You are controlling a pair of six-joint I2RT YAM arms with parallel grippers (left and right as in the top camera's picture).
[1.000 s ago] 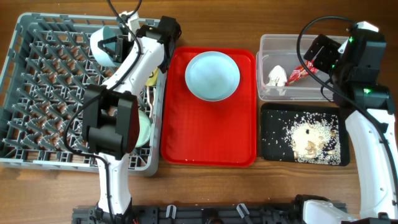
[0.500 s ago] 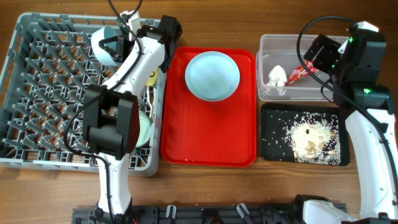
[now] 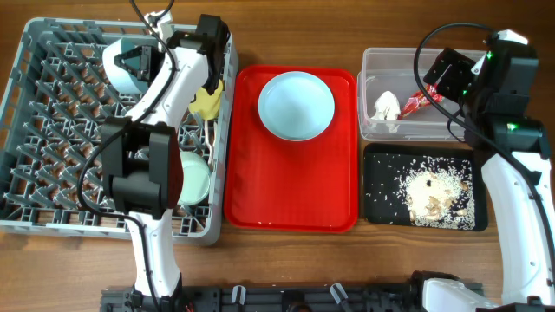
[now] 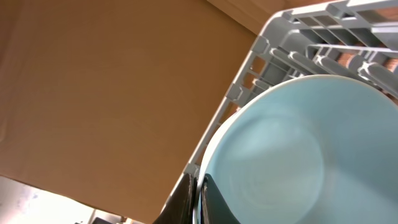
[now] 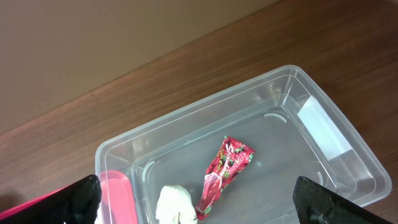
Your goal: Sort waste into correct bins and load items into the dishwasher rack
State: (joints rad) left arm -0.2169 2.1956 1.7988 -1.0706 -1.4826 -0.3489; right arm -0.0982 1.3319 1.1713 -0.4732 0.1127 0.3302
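My left gripper (image 3: 144,62) is shut on the rim of the light blue bowl (image 3: 120,66) and holds it tilted over the back row of the grey dishwasher rack (image 3: 52,147). In the left wrist view the jaws (image 4: 198,200) pinch the bowl's rim (image 4: 292,155). My right gripper (image 3: 436,85) is open and empty above the clear tub (image 3: 375,61), which holds the white napkin (image 5: 176,205) and the red wrapper (image 5: 225,168). The light blue plate (image 3: 296,105) lies on the red tray (image 3: 260,191). Rice scraps lie in the black tray (image 3: 377,173).
A pale green bowl (image 3: 192,182) and a yellow cup (image 3: 206,101) sit along the rack's right side, with white cutlery (image 3: 211,139) between them. The left arm stretches over the rack's right half. Wooden table shows around everything.
My left gripper has carried the light blue bowl leftward along the rack's back edge, uncovering the yellow cup. The right arm has not moved.
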